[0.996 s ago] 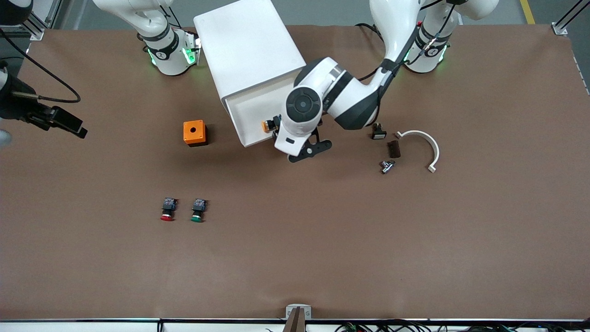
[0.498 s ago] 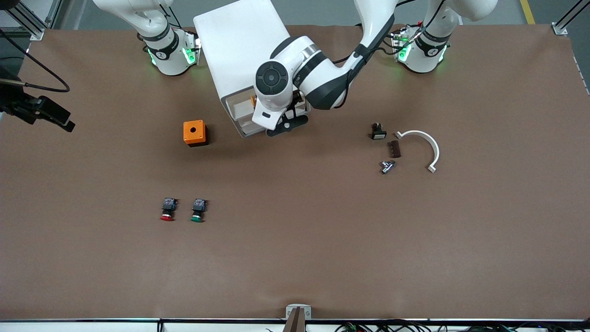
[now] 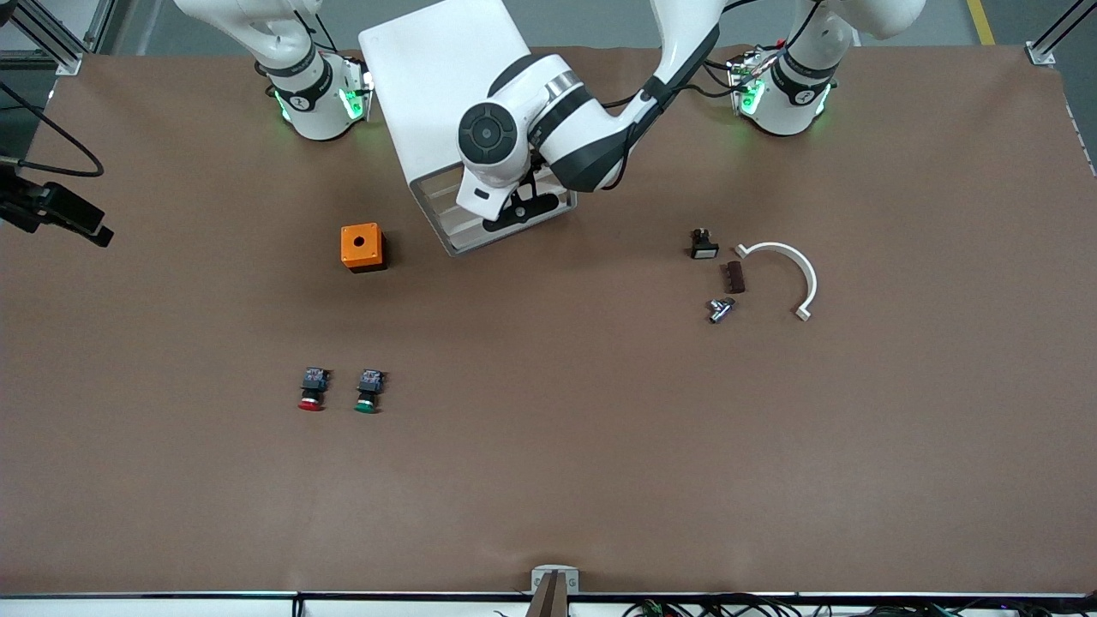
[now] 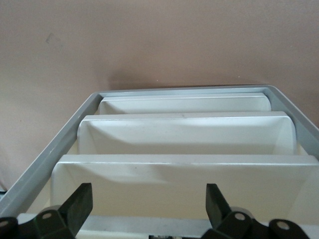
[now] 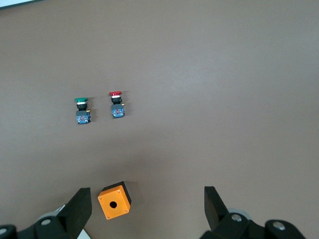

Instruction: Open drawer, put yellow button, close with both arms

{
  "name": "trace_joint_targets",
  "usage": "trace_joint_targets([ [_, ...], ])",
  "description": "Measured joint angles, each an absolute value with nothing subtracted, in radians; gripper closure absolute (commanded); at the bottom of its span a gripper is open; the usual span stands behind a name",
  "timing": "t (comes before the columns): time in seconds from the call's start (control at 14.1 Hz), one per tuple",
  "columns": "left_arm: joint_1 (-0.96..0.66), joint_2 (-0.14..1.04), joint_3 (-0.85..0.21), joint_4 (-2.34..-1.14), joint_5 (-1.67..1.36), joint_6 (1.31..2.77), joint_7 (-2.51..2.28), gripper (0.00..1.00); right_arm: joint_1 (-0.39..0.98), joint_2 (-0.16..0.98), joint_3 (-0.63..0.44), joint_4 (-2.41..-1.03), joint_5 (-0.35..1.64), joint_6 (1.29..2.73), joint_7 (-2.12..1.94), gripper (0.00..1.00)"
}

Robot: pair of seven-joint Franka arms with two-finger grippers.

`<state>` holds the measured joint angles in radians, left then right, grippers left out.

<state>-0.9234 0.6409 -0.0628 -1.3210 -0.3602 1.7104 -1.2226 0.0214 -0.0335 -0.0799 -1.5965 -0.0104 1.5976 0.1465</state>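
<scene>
The white cabinet (image 3: pixel 437 81) stands between the two arm bases. Its front faces the front camera. The drawer, its uppermost tray, is pushed in about flush with the three lower trays (image 4: pixel 184 134). Only its front lip (image 4: pixel 149 224) shows, right at my left gripper. My left gripper (image 3: pixel 523 210) is open and empty at the cabinet's front, at the top tray's height, and it also shows in the left wrist view (image 4: pixel 148 209). The yellow button is out of view. My right gripper (image 3: pixel 90 230) is open and empty, held high over the right arm's end of the table, and it also shows in the right wrist view (image 5: pixel 147 206).
An orange box (image 3: pixel 362 247) with a round hole sits beside the cabinet's front. A red-capped button (image 3: pixel 311 390) and a green-capped button (image 3: pixel 368 392) lie nearer the front camera. A black switch (image 3: pixel 704 245), a brown piece (image 3: pixel 733 277), a metal part (image 3: pixel 720 308) and a white curved piece (image 3: pixel 806 266) lie toward the left arm's end.
My left gripper has moved toward the cabinet and the open drawer has slid in with it. The yellow button has gone out of sight. My right gripper has drifted toward the table's edge.
</scene>
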Motion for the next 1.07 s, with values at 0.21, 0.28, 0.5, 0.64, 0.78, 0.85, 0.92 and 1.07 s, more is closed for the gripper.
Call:
trace_joint_targets([
  [0.21, -0.903, 0.642, -0.062, -1.320, -0.374, 1.709, -1.223, 0.00, 0.021, -0.033, -0.077, -1.606, -0.009, 1.605, 0.139, 0.00],
  [0.28, -0.879, 0.642, -0.060, -1.318, -0.374, 1.710, -1.222, 0.00, 0.021, -0.034, -0.077, -1.610, -0.009, 1.607, 0.138, 0.00],
  [0.5, -0.713, 0.633, -0.054, -1.302, -0.368, 1.712, -1.207, 0.00, 0.021, -0.033, -0.077, -1.622, -0.008, 1.613, 0.135, 0.00],
  [0.64, -0.583, 0.607, -0.051, -1.292, -0.310, 1.710, -1.148, 0.00, 0.021, -0.034, -0.077, -1.622, -0.008, 1.615, 0.134, 0.00],
  [0.78, -0.488, 0.560, -0.050, -1.287, -0.214, 1.709, -1.090, 0.00, 0.021, -0.034, -0.077, -1.622, -0.007, 1.618, 0.133, 0.00],
  [0.85, -0.449, 0.532, -0.049, -1.285, -0.180, 1.708, -1.066, 0.00, 0.021, -0.034, -0.076, -1.622, -0.007, 1.618, 0.133, 0.00],
  [0.92, -0.409, 0.504, -0.049, -1.285, -0.160, 1.706, -1.034, 0.00, 0.021, -0.034, -0.076, -1.622, -0.007, 1.618, 0.133, 0.00],
  [1.07, -0.320, 0.456, -0.048, -1.285, -0.146, 1.701, -0.921, 0.00, 0.021, -0.039, -0.077, -1.624, -0.007, 1.618, 0.133, 0.00],
])
